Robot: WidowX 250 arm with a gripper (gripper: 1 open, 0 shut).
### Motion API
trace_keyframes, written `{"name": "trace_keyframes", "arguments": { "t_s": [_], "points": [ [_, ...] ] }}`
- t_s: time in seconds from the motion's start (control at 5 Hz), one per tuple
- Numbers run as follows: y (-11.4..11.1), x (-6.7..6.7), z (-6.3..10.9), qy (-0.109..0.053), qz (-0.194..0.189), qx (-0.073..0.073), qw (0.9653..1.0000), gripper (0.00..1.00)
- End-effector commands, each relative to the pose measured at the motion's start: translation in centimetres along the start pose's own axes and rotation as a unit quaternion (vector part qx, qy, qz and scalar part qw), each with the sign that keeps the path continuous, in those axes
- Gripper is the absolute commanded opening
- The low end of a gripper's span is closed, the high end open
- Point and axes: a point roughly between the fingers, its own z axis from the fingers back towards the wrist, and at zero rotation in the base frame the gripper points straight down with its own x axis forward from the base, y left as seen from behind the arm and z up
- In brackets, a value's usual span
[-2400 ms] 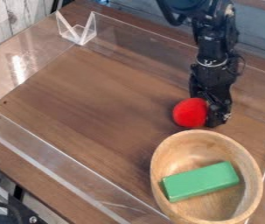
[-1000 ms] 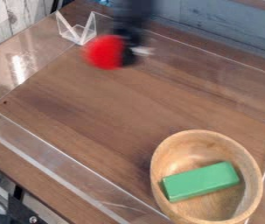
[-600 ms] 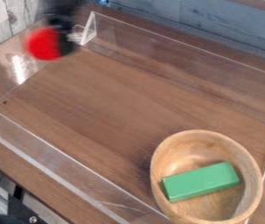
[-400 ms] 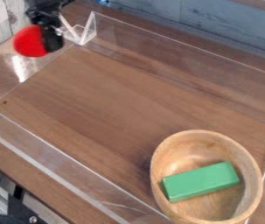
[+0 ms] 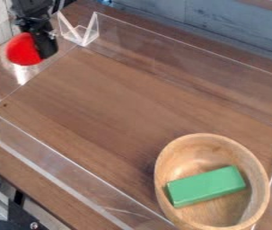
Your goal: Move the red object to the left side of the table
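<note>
The red object (image 5: pixel 20 52), a small round bright-red toy, is at the far left end of the table (image 5: pixel 138 99), beside the clear acrylic wall. My black gripper (image 5: pixel 32 47) comes down from above and is shut on it, with its fingers along the toy's right side. The arm's upper part runs out of the top of the picture. I cannot tell whether the toy touches the tabletop or hangs just above it.
A round light wooden bowl (image 5: pixel 164 171) at the front right holds a green rectangular block (image 5: pixel 206 186). A small clear acrylic stand (image 5: pixel 78 31) sits at the back left, just right of the gripper. Low clear walls (image 5: pixel 66 171) edge the table.
The gripper carried the red object from beside the bowl across the table to the far left. Over the last frames it only eased slightly left and down.
</note>
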Motion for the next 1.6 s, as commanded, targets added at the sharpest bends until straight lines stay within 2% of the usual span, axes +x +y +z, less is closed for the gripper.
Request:
{"name": "trace_keyframes", "arguments": {
  "t_s": [0.0,0.2,0.4,0.6,0.8,1.0,1.4],
  "points": [
    [-1.0,0.7,1.9,-0.025,-0.041,-0.001,0.9988,0.00],
    [-1.4,0.6,1.4,-0.027,-0.065,-0.025,0.9972,0.00],
    [-2.6,1.2,0.7,-0.039,-0.037,-0.037,0.9979,0.00],
    [-3.0,1.4,-0.3,-0.045,-0.013,-0.040,0.9981,0.00],
    [-2.8,1.0,-0.8,-0.039,-0.028,-0.054,0.9974,0.00],
    [-2.6,0.7,-1.1,-0.033,-0.031,-0.076,0.9961,0.00],
    [-1.5,1.3,-2.0,-0.021,-0.038,-0.097,0.9944,0.00]
  ]
}}
